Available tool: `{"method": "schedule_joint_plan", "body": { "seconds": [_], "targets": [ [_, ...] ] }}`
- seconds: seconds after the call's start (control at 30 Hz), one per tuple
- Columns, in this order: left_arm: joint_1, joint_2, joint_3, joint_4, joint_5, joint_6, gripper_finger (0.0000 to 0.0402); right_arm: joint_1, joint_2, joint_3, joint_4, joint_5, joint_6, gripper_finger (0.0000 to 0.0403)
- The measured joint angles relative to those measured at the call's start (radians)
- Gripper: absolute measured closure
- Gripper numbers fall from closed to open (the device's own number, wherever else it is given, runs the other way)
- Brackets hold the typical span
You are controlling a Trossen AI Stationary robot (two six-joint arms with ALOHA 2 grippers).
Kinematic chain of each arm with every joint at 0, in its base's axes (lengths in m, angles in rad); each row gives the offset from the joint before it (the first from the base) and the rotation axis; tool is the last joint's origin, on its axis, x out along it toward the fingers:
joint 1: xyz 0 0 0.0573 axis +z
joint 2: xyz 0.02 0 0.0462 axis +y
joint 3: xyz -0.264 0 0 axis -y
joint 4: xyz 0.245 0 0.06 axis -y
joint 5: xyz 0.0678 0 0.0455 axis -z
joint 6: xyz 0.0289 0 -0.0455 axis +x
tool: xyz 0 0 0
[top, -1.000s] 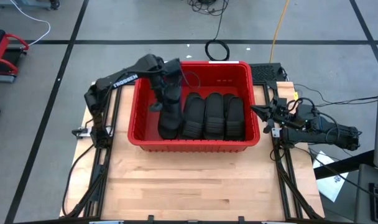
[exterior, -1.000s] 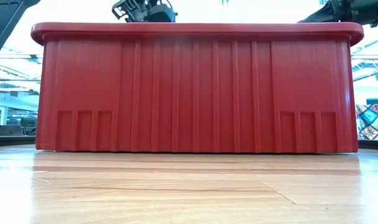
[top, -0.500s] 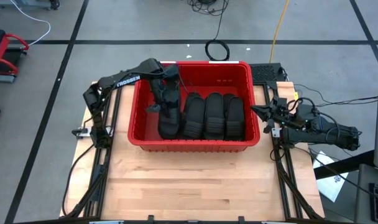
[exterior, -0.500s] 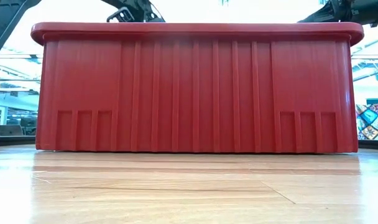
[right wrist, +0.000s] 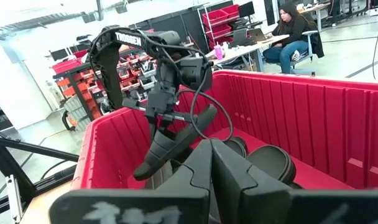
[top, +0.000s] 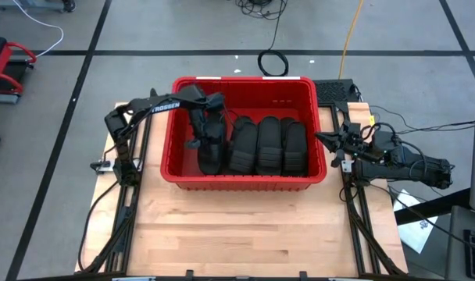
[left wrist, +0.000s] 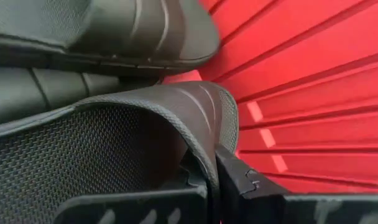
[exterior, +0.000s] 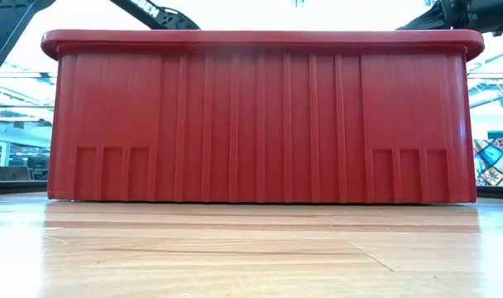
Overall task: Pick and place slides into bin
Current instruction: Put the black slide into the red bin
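The red bin [top: 173, 125] [exterior: 260, 116] stands on the far half of the wooden table. Three black slides [top: 269, 145] lie side by side in its right half. My left gripper [top: 208, 134] [left wrist: 214, 177] reaches down into the bin's left half, shut on a further black slide [top: 210, 154] [right wrist: 175, 146] beside them. My right gripper [top: 329, 139] [right wrist: 211, 163] waits shut by the bin's right wall, touching nothing. In the low view the bin's wall hides the slides and my left gripper. My left gripper pinches the slide's strap at its edge [left wrist: 204, 163], one finger under the strap and one outside it. The fingers slant down from the bin's far left. The slide hangs tilted below them [right wrist: 153, 163]; whether its low end touches the bin's floor, I cannot tell.
Bare wooden tabletop [top: 245, 226] lies open on the near side of the bin. A coiled black cable [top: 273, 62] lies on the floor beyond the table's far edge. A person [right wrist: 295, 31] sits at a desk in the room behind.
My left gripper has sunk into the bin with the slide, staying shut on it and tipping steeper. In the low view it has dropped behind the bin's rim. The slide sits lower now beside the others.
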Motion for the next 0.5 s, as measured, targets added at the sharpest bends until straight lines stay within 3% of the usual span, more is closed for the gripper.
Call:
{"method": "schedule_joint_plan", "body": {
  "seconds": [0.33, 0.5],
  "targets": [
    [-0.007, 0.037, -0.047, 0.074, 0.000, 0.014, 0.0401, 0.000, 0.000, 0.000, 0.000, 0.001, 0.013, 0.0403],
    [-0.011, 0.037, -0.047, 0.079, -0.047, -0.020, 0.0388, 0.000, 0.000, 0.000, 0.000, 0.002, 0.015, 0.0403]
  ]
}}
